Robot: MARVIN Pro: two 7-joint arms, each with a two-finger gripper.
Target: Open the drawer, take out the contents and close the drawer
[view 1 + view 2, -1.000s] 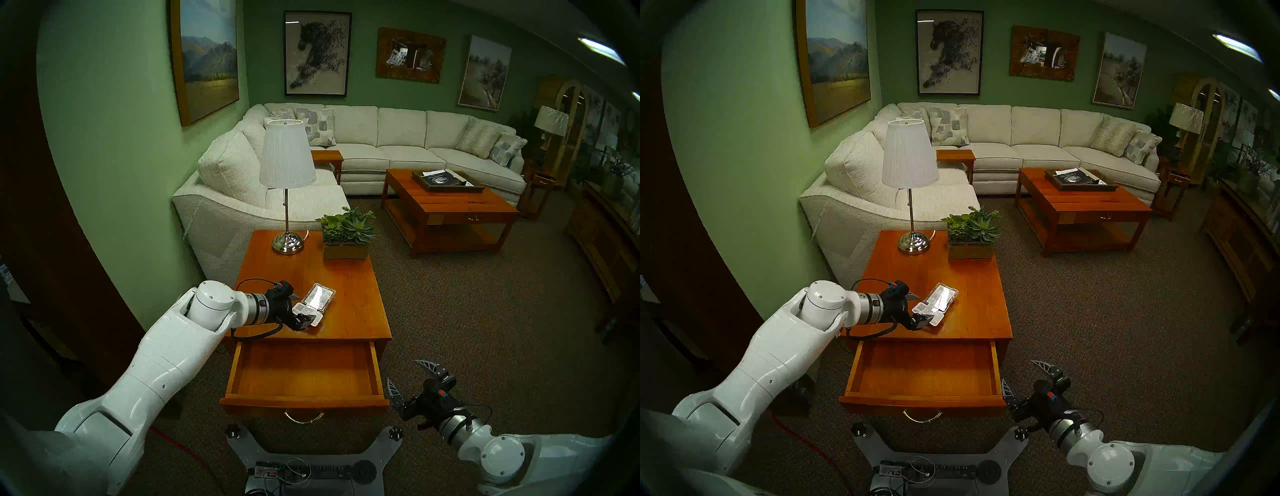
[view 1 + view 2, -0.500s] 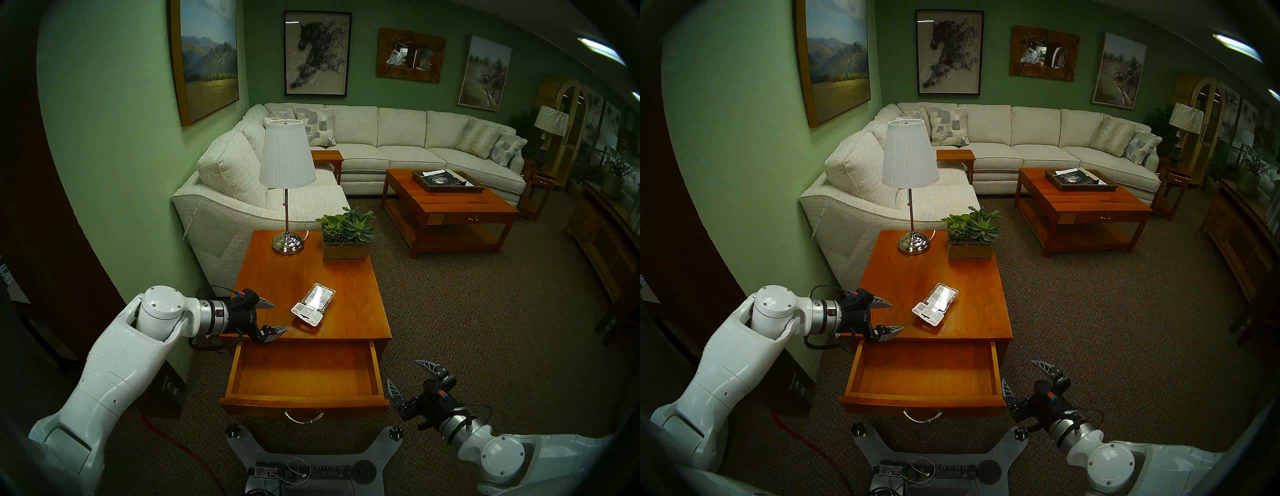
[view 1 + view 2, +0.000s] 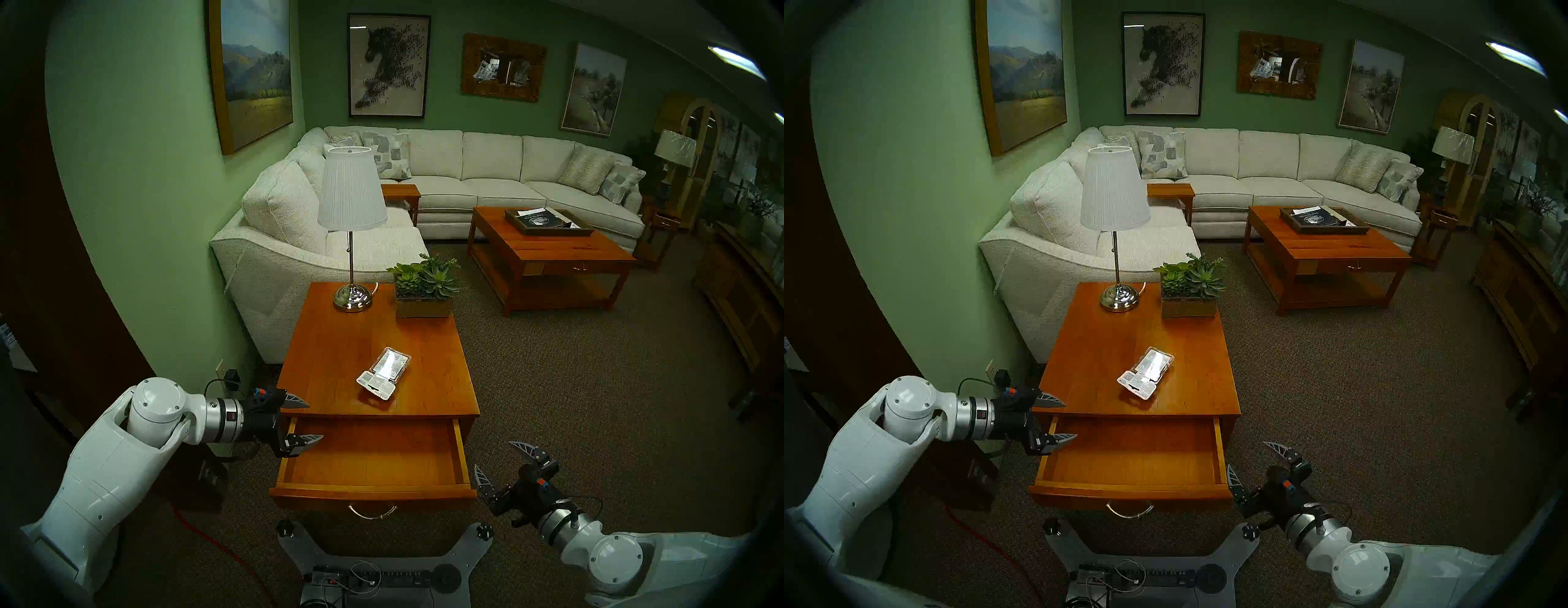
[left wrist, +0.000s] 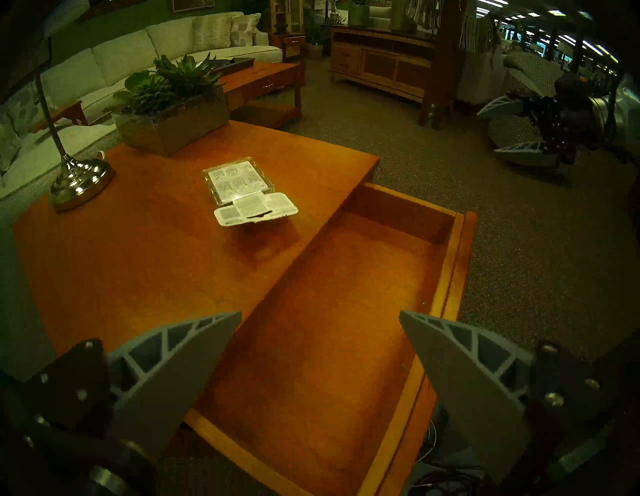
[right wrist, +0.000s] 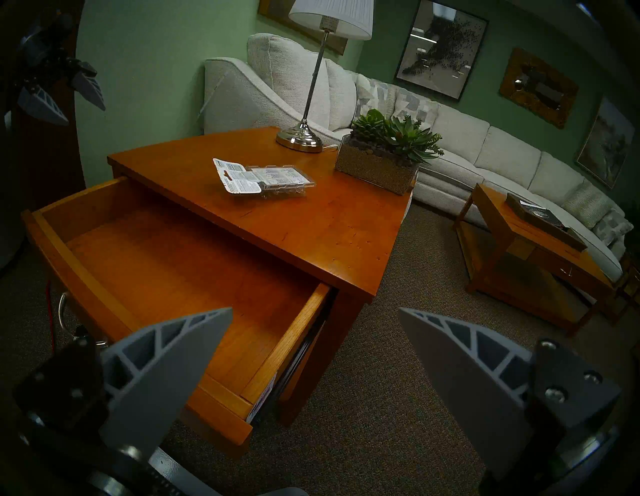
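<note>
An orange-brown wooden desk carries a silver-based lamp at its far left. Beside the lamp, to its right, sits a succulent planter. Nearer than the lamp lie two overlapping clear blister packs.

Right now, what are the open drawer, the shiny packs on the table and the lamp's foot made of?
The drawer looks like orange-brown wood with a smooth finish; grain lines show. The packs seem to be clear plastic with white printed paper labels; light glares off them. The lamp's foot looks like polished silver metal, mirror-bright.
</note>
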